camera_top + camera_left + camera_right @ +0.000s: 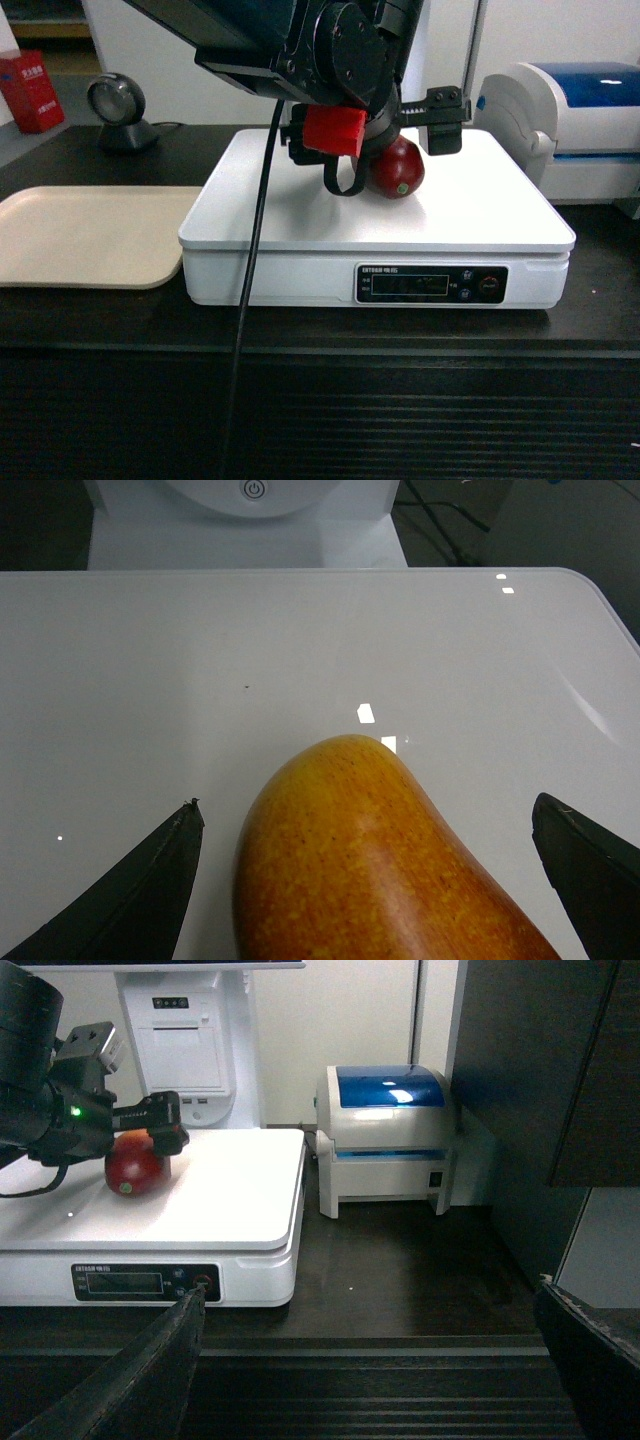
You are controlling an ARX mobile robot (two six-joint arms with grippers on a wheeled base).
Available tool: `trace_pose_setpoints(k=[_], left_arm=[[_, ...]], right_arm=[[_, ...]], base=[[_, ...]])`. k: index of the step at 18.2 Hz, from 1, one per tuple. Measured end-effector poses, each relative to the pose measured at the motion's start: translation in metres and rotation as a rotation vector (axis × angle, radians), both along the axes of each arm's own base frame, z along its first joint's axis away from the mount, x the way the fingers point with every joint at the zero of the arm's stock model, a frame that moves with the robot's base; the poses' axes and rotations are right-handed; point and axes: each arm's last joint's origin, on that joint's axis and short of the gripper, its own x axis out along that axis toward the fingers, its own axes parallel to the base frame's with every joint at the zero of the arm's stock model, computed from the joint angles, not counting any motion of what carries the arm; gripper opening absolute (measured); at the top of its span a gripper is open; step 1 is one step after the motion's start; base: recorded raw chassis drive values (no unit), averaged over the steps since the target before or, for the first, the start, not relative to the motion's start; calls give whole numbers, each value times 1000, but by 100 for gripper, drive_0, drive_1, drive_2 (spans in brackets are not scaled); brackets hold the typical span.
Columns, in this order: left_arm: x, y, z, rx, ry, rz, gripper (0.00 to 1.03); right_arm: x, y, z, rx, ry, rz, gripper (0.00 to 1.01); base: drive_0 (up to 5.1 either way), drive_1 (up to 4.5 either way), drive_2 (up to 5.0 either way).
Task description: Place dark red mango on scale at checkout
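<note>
The dark red mango [400,168] lies on the white top plate of the scale [480,215], toward its back middle. My left gripper [395,150] is down around it, open. In the left wrist view the mango's orange-yellow end [370,880] sits between the two black fingers with white plate [200,660] showing on both sides. The right wrist view shows the mango [135,1167] resting on the scale [240,1190]. My right gripper [370,1290] is open and holds nothing, in front of the checkout counter's ribbed front [400,1390], right of the scale.
A beige tray [90,235] lies left of the scale on the checkout [400,400]. A white-and-blue printer [580,120] stands right of it. A round scanner [120,105] and a red box [30,90] are at the back left. A black cable [250,300] hangs across the scale's front.
</note>
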Motion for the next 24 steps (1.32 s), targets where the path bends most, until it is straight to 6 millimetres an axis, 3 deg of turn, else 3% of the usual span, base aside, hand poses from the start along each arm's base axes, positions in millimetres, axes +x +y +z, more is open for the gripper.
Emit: trace_pose_setpoints(k=[4,9,11,14,15,17,20,24], left_arm=[[-2,1,3,10,-17,-10,98],[-11,2,28,-5,-125,-35,98],[-25,4,50,-8,-247,-108,98],[-61,20,76,-48,-469,-368,98],[-74,36,85,-49,-552,-449,98],[-85,79,95,-26,-608,-442,98],[-96,155,85,61,-562,-252,98],[-139,226,84,161,-524,0,98]], right_arm=[[0,0,0,0,0,0,98],[0,0,0,0,0,0,98],[0,0,0,0,0,0,98],[0,0,0,0,0,0,98],[0,0,0,0,0,0,98],[0,0,0,0,0,0,98],[0,0,0,0,0,0,98],[0,0,0,0,0,0,98]], base=[[0,0,0],[0,0,0],[0,0,0],[0,0,0],[0,0,0],[0,0,0],[0,0,0],[0,0,0]])
